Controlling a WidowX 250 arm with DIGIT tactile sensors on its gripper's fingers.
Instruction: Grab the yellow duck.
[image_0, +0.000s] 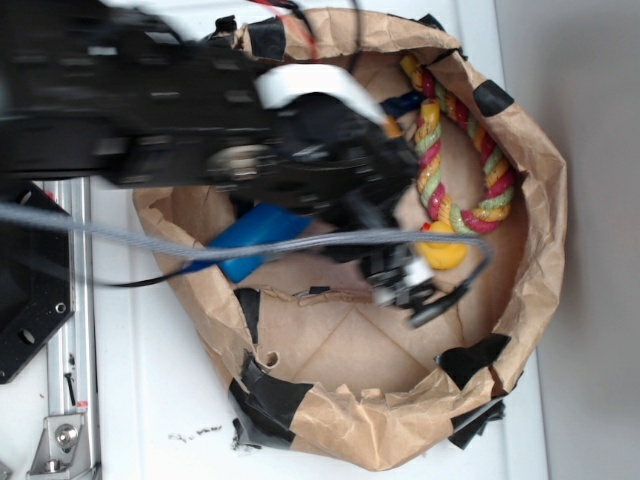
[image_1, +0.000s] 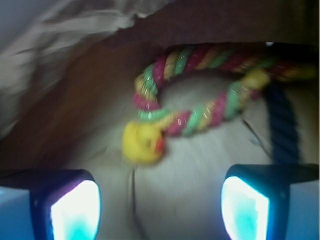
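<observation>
My arm (image_0: 200, 110) reaches in from the left, blurred, wrist angled down; my gripper (image_1: 160, 200) hangs with its two fingers (image_1: 75, 210) spread wide, holding nothing.

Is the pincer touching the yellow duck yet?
Apart. The wrist view shows the yellow duck lying against the rope ring, ahead of the open pincer, with bare bag floor between the duck and both fingertips.

The yellow duck (image_1: 143, 142), small and glossy with an orange-red beak, lay on the brown paper floor, touching the rope ring (image_1: 200, 90).
</observation>
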